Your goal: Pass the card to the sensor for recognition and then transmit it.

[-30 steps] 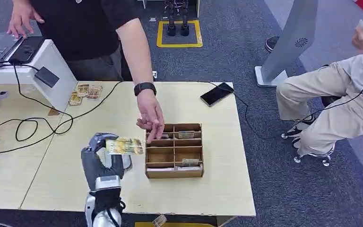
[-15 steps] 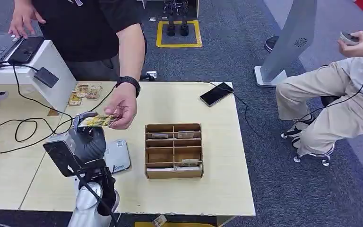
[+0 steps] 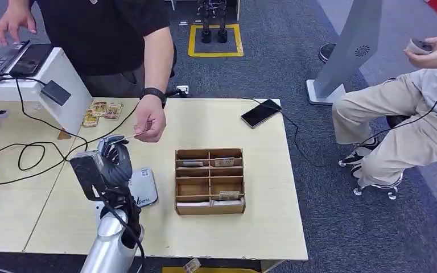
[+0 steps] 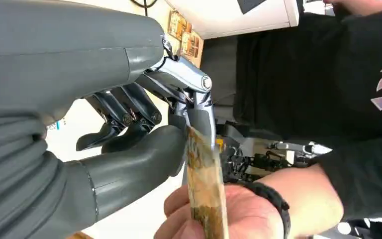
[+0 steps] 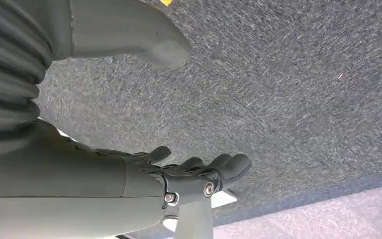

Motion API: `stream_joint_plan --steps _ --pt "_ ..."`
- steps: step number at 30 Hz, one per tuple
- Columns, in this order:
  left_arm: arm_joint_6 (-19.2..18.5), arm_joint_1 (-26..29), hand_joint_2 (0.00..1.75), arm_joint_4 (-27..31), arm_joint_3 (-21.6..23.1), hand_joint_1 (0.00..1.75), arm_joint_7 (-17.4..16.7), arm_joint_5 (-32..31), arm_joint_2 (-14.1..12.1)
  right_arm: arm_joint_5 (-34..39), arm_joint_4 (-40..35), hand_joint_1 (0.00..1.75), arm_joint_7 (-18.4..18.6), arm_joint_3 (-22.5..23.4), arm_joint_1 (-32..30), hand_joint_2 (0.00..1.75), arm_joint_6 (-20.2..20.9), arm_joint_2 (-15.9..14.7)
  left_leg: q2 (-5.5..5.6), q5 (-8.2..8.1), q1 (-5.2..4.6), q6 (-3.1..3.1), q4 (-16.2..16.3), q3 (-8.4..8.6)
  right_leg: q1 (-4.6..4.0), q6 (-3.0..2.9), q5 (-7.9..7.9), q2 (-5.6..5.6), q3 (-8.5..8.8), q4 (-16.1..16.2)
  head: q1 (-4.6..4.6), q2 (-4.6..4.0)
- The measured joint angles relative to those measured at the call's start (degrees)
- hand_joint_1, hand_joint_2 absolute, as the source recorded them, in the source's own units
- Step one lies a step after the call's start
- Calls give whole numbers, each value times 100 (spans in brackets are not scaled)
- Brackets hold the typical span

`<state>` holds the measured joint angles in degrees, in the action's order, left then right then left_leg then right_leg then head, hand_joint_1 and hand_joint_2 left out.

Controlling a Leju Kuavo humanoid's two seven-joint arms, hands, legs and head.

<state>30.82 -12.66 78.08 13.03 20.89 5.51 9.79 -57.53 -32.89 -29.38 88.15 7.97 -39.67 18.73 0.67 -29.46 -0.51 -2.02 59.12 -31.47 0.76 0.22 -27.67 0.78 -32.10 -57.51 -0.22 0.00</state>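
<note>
Card-shaped, thin and printed in yellow and brown, the card (image 4: 205, 194) stands edge-on between the robot's left hand (image 3: 114, 162) and a person's hand (image 3: 149, 121), above the left part of the pale wooden bench (image 3: 262, 216). In the left wrist view the thick grey thumb and a silver finger meet at one end of the card, while the person's fingers (image 4: 181, 219) grasp the other end; I cannot tell whether the left hand truly clamps it. Below the raised hand, a flat grey sensor pad (image 3: 143, 187) lies on the bench just beside a brown wooden compartment box (image 3: 209, 181). The right hand (image 5: 199, 174) hangs over dark grey carpet, fingers apart, holding nothing.
</note>
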Motion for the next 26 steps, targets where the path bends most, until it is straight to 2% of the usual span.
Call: stream_joint_plan --steps 6,8,12,13,26 --pt "0 -20 175 -107 0 175 -2 -11 -13 -2 20 0 0 0 0 175 0 -2 0 0 1 0 0 1 -1 0 0 -1 0 0 0 0" --pt "0 -22 175 -136 0 0 -6 -11 -17 -2 26 0 0 0 0 175 0 -2 0 0 1 0 0 1 -1 0 0 -1 0 0 -2 0" --pt "-17 -29 175 -193 0 0 -68 2 -17 15 35 0 0 0 1 175 0 -7 1 0 1 0 0 0 -1 0 0 -1 0 0 0 0" --pt "-20 -29 0 -199 0 0 -68 33 -17 24 39 0 0 0 1 175 0 -7 1 0 1 0 0 -1 -1 0 0 -1 0 0 0 0" --pt "151 34 0 -188 0 0 -57 352 33 166 13 0 164 0 0 175 0 -7 1 0 0 0 0 -1 0 0 0 -1 0 0 -2 0"
